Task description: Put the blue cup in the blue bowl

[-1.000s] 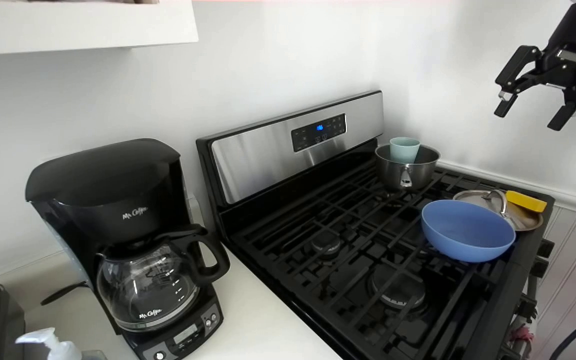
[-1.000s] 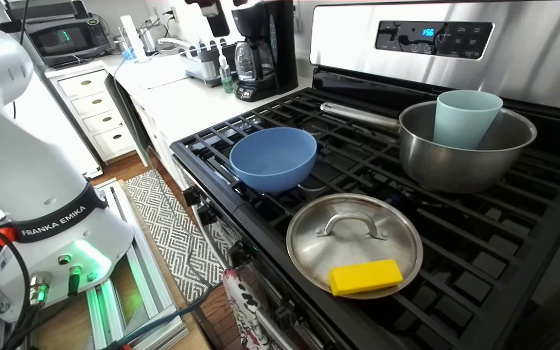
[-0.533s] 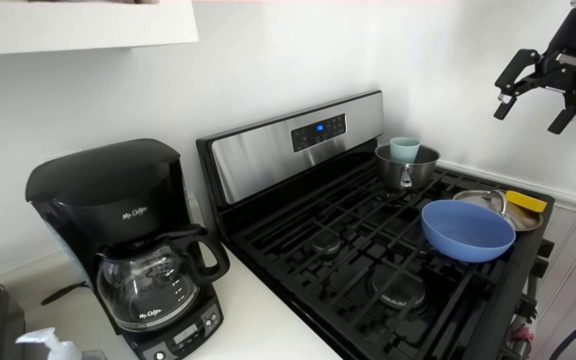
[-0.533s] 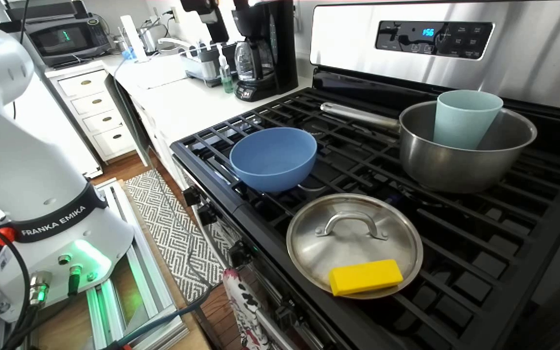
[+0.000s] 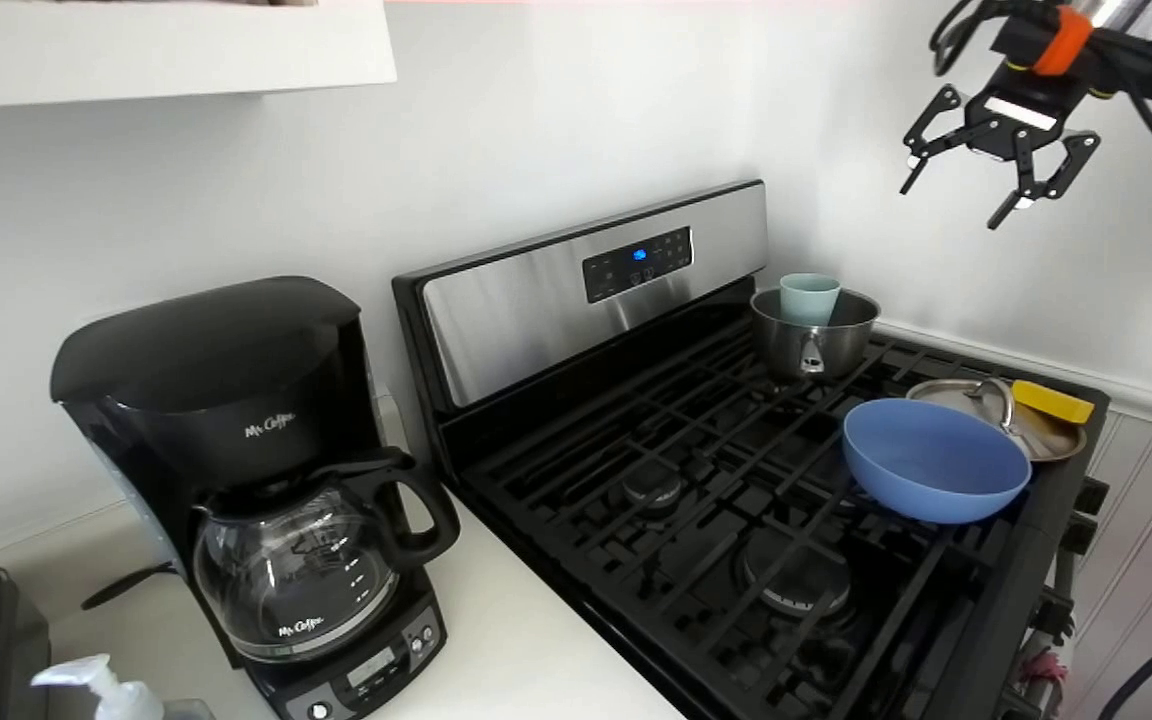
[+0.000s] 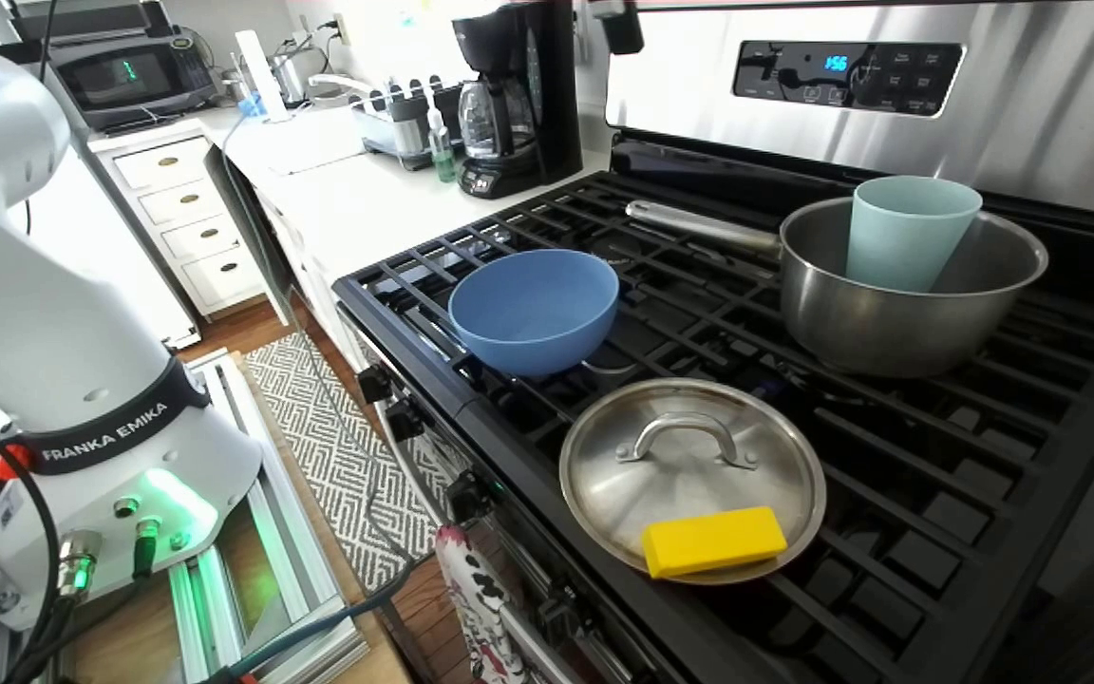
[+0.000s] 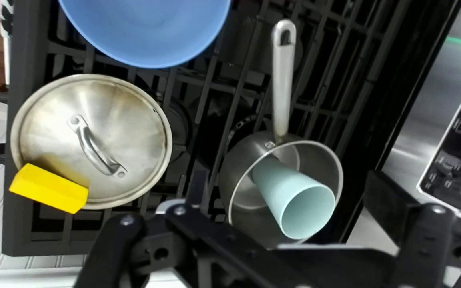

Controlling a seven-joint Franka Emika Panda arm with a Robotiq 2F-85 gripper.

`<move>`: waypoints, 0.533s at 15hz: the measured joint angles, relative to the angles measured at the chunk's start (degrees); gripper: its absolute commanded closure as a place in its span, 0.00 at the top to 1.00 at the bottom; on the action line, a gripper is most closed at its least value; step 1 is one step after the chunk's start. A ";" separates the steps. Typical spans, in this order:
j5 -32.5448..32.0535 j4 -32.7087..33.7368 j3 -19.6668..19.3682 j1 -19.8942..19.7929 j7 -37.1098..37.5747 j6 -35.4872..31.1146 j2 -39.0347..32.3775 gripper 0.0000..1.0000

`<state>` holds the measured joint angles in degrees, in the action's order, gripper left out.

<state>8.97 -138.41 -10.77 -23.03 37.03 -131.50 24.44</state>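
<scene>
The pale blue-teal cup (image 5: 809, 302) stands inside the shiny steel pot (image 5: 804, 352) at the back of the stove, its mouth up. The cup (image 6: 910, 237) and pot (image 6: 879, 332) also show in an exterior view. The blue bowl (image 5: 936, 465) sits empty on the front grates; it shows too in an exterior view (image 6: 536, 318) and partly in the wrist view (image 7: 150, 32). My gripper (image 5: 951, 207) is open and empty, well above the stove. In the wrist view the cup (image 7: 282, 188) lies between the spread fingers (image 7: 290, 195), apart from them and farther down.
A steel lid (image 6: 689, 475) with a yellow block (image 6: 714, 541) on it lies in front of the pot, beside the bowl. The pot handle (image 7: 283, 80) points toward the coffee maker (image 5: 256, 480) side. The stove's back panel (image 6: 1031, 114) rises behind the pot.
My gripper has moved left in an exterior view and right in an exterior view, toward the pot side, with the wrist and cables now showing. It stays open. The cup and bowl have not moved.
</scene>
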 measured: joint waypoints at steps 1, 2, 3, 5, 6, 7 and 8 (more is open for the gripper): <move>-0.01 2.64 0.01 -0.11 2.47 -1.31 -3.48 1.00; -0.05 5.53 -0.02 -0.14 5.12 -2.10 -7.03 1.00; -0.13 8.57 -0.11 -0.15 7.86 -2.25 -10.58 1.00; -0.15 14.69 -0.42 -0.12 13.00 -2.06 -17.57 1.00; -0.13 17.80 -0.93 0.05 15.22 -1.15 -21.04 1.00; 0.45 20.91 -1.54 0.30 16.94 0.58 -24.28 1.00; 1.00 23.78 -2.07 0.55 17.84 2.09 -27.09 1.00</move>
<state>9.96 -114.63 -12.84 -22.49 54.87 -129.42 -2.65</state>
